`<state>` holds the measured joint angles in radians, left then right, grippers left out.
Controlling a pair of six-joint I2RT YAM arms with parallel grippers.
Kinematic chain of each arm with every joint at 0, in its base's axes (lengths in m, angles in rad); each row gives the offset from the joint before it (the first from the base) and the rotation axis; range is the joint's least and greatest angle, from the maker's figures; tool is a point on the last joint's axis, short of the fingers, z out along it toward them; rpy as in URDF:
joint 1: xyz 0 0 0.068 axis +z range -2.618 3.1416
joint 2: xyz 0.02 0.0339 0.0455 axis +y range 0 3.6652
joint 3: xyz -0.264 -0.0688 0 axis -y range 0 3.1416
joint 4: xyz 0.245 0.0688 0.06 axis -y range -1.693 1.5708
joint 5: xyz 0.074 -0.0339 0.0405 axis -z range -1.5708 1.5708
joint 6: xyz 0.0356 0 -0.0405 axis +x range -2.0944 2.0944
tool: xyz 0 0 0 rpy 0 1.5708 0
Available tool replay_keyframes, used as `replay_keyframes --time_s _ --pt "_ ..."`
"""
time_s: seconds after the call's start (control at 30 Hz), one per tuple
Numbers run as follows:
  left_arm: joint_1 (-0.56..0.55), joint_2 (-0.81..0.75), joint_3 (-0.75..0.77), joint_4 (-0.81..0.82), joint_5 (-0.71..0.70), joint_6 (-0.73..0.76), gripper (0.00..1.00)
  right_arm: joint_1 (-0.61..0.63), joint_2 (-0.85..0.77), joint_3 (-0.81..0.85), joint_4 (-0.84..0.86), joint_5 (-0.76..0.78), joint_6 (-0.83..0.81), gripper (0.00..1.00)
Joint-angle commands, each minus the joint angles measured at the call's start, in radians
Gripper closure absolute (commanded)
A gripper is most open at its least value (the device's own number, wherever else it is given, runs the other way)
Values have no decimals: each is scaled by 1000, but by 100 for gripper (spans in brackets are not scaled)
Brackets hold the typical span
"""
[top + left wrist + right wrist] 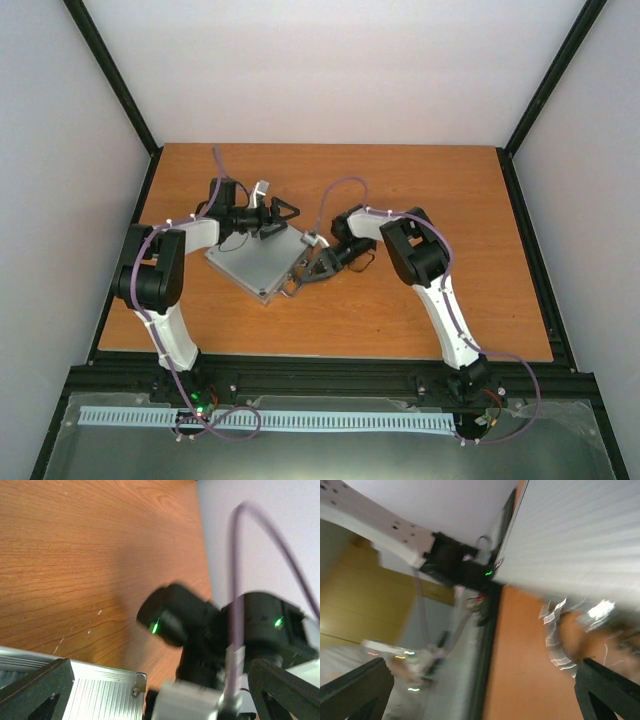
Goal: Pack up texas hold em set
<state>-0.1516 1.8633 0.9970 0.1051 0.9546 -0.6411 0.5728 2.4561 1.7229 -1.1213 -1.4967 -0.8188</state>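
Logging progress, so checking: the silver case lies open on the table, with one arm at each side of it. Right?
No: the silver case is shut, as the top external view shows. It does lie on the table, left arm and right arm either side.

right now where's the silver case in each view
top external: case just left of centre, turned cornerwise.
left wrist: case at the bottom left, only its ribbed lid and one corner showing.
right wrist: case at the upper right, a blurred ribbed silver surface filling that corner.
shared landmark: the wooden tabletop under the case in all three.
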Motion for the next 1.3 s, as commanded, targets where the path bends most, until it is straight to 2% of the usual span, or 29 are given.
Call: replay_keyframes --time_s 0.0,0.23,0.4,0.73,0.93,0.97,1.0,1.03,1.07,1.17,1.2,1.27 --pt "-2 150 -102 -252 -235 -17 0 105 0 -90 -391 -200 -19 0" --pt "0 147 -106 -249 -244 -25 0 121 -54 -88 -390 -199 10 0" --pt "0 111 -82 -290 -263 -3 0 94 -156 -114 -390 -198 28 0" --pt "0 15 -6 -402 -299 22 0 -33 -445 -154 -388 -175 112 0" --pt "0 -10 75 -522 -317 54 0 -120 -523 -66 -374 -77 178 0" --pt "0 -9 96 -550 -323 70 0 -133 -541 -50 -308 4 282 0" --pt "0 -9 119 -575 -328 84 0 -135 -576 -54 -135 203 509 0" --pt "0 -8 143 -623 -337 99 0 -122 -644 -74 60 521 725 0" --pt "0 -6 168 -652 -345 115 0 -108 -684 -50 124 815 781 0" --pt "-1 8 230 -712 -357 139 0 -139 -602 173 -17 1312 845 0" --pt "0 16 247 -722 -353 142 0 -141 -558 245 -58 1432 887 0" --pt "0 28 269 -728 -346 138 0 -132 -527 284 -59 1609 926 0"
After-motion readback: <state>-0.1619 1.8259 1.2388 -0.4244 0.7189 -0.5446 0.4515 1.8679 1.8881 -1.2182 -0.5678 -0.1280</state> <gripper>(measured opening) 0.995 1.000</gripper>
